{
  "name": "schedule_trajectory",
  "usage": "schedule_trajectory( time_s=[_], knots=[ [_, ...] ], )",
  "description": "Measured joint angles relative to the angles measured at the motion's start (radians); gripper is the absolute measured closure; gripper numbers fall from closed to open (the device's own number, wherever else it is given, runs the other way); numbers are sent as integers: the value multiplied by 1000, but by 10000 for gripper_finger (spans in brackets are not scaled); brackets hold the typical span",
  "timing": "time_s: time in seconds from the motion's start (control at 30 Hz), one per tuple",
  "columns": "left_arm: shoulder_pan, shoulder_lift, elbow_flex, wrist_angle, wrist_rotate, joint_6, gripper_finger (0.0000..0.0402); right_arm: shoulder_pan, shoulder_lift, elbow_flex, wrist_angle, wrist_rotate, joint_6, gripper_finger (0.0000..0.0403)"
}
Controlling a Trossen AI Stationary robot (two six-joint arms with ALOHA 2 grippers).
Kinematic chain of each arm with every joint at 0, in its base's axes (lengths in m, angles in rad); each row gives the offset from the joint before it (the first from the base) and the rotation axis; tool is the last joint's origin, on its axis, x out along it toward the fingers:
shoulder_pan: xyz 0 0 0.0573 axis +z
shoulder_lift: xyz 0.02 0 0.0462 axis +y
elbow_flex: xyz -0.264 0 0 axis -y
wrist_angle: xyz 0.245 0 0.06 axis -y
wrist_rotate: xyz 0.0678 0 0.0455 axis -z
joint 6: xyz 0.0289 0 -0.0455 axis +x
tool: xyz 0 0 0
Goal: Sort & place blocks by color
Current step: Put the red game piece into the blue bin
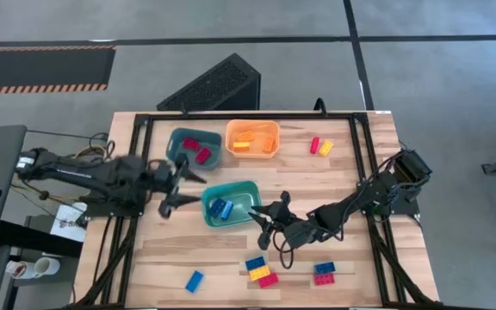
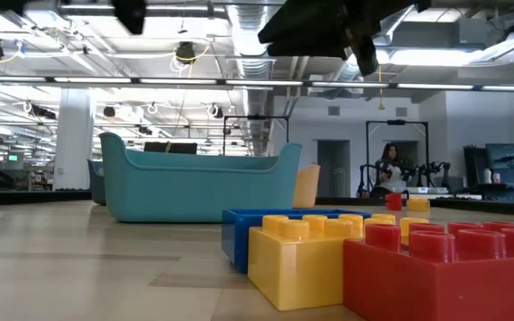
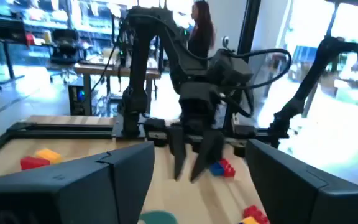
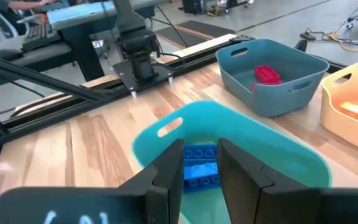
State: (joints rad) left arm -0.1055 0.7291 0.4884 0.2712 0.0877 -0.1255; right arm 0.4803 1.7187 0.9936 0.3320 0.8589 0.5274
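From above: the left gripper [image 1: 182, 191] hangs just left of the teal tray [image 1: 231, 203], fingers spread apart, nothing between them. The right gripper [image 1: 268, 226] sits at that tray's lower right corner, fingers parted a little, and whether they hold anything can't be told here. Two blue blocks [image 1: 220, 208] lie in the teal tray. The dark tray [image 1: 195, 147] holds two red blocks [image 1: 198, 151]; the orange tray [image 1: 252, 138] beside it holds yellow blocks [image 1: 246, 140]. A red and yellow pair [image 1: 320, 146] lies right of the orange tray. Near the front edge: a lone blue block [image 1: 195, 281], a blue-yellow-red cluster [image 1: 262, 271], and a blue-on-red pair [image 1: 324, 274].

Low view: the cluster fills the foreground, red [image 2: 444, 276], yellow [image 2: 303, 259], blue behind; the teal tray [image 2: 199, 185] stands beyond.

Left wrist: its own fingers [image 3: 67, 186] frame the right gripper [image 3: 195, 155] opposite, narrowly parted, empty as far as can be seen.

Right wrist: its fingers [image 4: 166, 171] hover over the teal tray [image 4: 229, 134], blue blocks [image 4: 197, 168] seen in the gap; no contact can be made out.
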Motion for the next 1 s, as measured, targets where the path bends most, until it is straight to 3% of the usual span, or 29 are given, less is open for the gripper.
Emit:
schedule_trajectory(
  time_s=[0.17,0.27,0.63,1.0],
  knots=[
    [-155,-101,-218,178,-195,-51,187,-4,0,0,-11,-1,44,285],
    [-196,-127,-295,242,-251,-67,197,-4,1,0,-12,-1,85,285],
    [-237,-134,-345,241,-242,-93,216,-26,4,0,-10,3,232,285],
    [-251,-134,-345,228,-226,-70,217,-110,5,0,-19,28,233,285]
  ],
)
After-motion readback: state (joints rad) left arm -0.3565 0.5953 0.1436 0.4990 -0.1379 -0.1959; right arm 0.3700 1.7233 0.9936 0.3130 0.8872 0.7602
